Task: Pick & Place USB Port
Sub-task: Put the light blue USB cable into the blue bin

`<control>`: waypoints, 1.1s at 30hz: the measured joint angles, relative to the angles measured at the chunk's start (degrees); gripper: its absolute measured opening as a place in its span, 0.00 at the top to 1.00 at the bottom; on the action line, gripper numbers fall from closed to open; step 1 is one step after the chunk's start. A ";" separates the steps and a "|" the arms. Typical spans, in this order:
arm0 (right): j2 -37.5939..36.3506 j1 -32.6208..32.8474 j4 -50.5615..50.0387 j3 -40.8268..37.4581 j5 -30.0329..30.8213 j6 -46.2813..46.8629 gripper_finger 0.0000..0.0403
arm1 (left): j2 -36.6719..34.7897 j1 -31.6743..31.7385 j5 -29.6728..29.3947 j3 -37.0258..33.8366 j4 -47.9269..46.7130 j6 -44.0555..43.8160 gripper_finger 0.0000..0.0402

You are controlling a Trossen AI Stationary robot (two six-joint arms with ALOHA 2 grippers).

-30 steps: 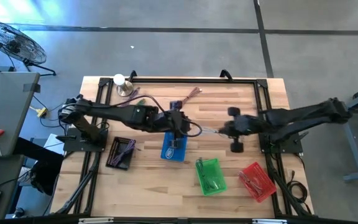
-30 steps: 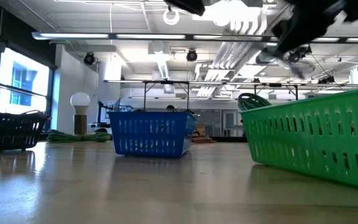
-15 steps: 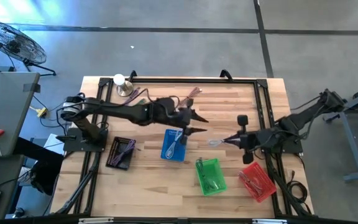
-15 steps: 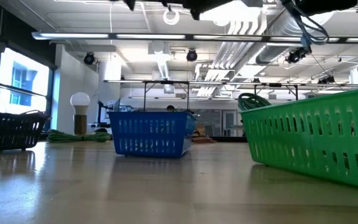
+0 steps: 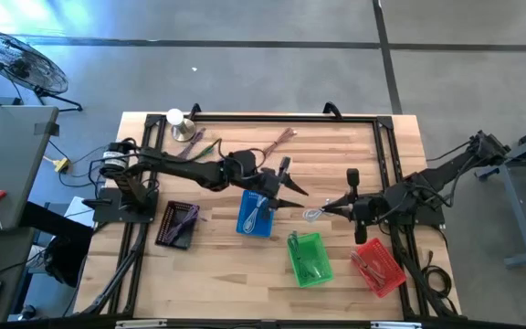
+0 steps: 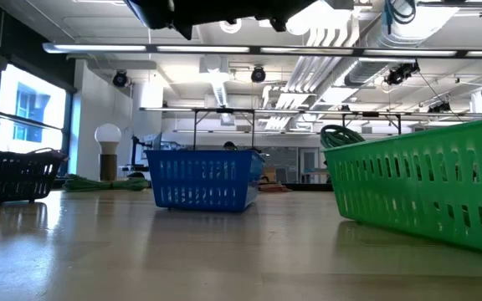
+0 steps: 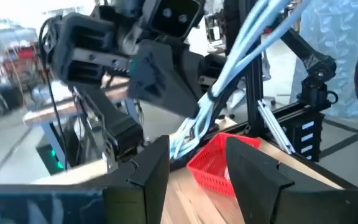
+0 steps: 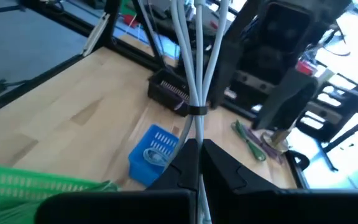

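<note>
Both arms are close together; right gripper (image 5: 333, 206), centre-right, jaws clamped on cable (image 8: 194, 74); left gripper (image 5: 290, 187) jaws apart above blue basket (image 5: 256, 216).

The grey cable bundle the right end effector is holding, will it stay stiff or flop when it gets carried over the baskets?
Probably floppy: the grey cable bundle is thin strands tied at one point, fanning apart beyond the tie. It looks light, hanging from the shut right end effector by a narrow pinch. Its loose end may well swing above the green basket.

Cable (image 8: 196, 74) ends cut off by picture's edge.
</note>
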 joint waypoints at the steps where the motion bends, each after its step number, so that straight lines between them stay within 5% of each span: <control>1: 0.33 -0.13 0.39 0.00 -0.25 -0.47 1.00 | 0.46 -0.15 0.03 0.00 0.74 0.54 0.62; 15: 6.50 -7.05 3.93 0.00 -6.89 -1.33 1.00 | 1.92 -0.21 5.11 0.07 5.68 0.94 0.62; 33: 7.21 -9.81 4.19 0.00 -10.49 -1.13 1.00 | 1.92 -0.19 4.08 0.07 3.62 -1.87 0.63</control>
